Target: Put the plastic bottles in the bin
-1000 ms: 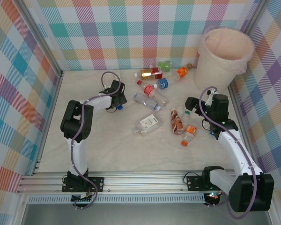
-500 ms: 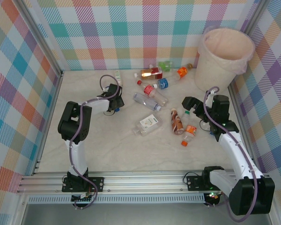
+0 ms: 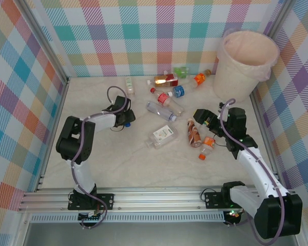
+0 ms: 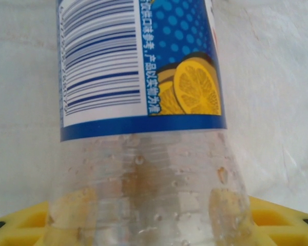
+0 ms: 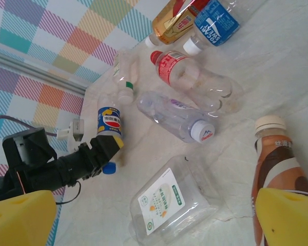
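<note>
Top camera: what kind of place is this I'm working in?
Probably a lab test cell, not a home: plaid backdrop walls, an aluminium rail frame, and scattered bottles beside a lined bin.

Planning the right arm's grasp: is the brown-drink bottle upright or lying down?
Lying down: the brown-drink bottle rests on its side, label facing up.
</note>
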Robot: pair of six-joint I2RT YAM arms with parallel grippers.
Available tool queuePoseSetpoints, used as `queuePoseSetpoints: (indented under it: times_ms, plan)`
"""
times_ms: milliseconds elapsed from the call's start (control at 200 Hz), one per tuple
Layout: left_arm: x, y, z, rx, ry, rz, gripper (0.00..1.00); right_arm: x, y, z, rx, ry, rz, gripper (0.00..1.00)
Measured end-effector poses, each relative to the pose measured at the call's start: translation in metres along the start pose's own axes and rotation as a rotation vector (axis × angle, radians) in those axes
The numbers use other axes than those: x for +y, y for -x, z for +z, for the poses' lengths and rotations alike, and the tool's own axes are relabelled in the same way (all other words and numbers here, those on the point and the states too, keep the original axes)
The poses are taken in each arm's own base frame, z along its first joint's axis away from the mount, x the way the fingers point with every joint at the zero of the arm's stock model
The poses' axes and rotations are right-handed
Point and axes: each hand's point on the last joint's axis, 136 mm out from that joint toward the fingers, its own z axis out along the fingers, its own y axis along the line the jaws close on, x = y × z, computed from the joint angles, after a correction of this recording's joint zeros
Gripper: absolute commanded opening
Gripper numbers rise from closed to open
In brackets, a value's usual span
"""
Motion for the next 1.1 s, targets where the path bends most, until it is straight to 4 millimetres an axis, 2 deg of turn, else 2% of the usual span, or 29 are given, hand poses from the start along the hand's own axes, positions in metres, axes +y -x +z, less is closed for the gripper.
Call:
queuePoseSetpoints:
  times_ms: [105, 175, 245, 370, 455, 565, 710, 810, 995, 1100]
  plan:
    - [0.0, -0.011, -0.022, 0.005, -0.042, 0.007, 0.49, 0.003, -0.004, 0.007, 0.016, 0.016, 0.017, 1.0]
    - [-0.009, -0.016, -0.042, -0.006, -0.093, 0.027, 0.49, 0.005, -0.01, 0.016, 0.04, 0.024, 0.036, 1.0]
    - [-0.028, -0.023, -0.07, -0.024, -0.174, 0.073, 0.49, 0.005, -0.02, 0.027, 0.078, 0.028, 0.063, 1.0]
    - [-0.075, -0.038, -0.131, -0.063, -0.419, 0.161, 0.49, 0.012, -0.036, 0.043, 0.153, 0.054, 0.108, 1.0]
    - [-0.098, -0.046, -0.168, -0.074, -0.583, 0.201, 0.49, 0.028, -0.038, 0.052, 0.196, 0.104, 0.122, 1.0]
    - [-0.118, -0.054, -0.199, -0.061, -0.734, 0.244, 0.5, 0.057, -0.033, 0.058, 0.211, 0.203, 0.116, 1.0]
    - [-0.134, -0.068, -0.219, -0.009, -0.865, 0.292, 0.49, 0.09, -0.022, 0.062, 0.209, 0.332, 0.084, 1.0]
    - [-0.145, -0.081, -0.228, 0.044, -0.935, 0.323, 0.49, 0.107, -0.015, 0.065, 0.203, 0.39, 0.054, 1.0]
    - [-0.168, -0.101, -0.242, 0.113, -1.034, 0.387, 0.49, 0.124, 0.0, 0.074, 0.185, 0.414, 0.032, 1.0]
    - [-0.177, -0.109, -0.242, 0.142, -1.061, 0.408, 0.49, 0.13, 0.006, 0.078, 0.179, 0.425, 0.025, 0.99]
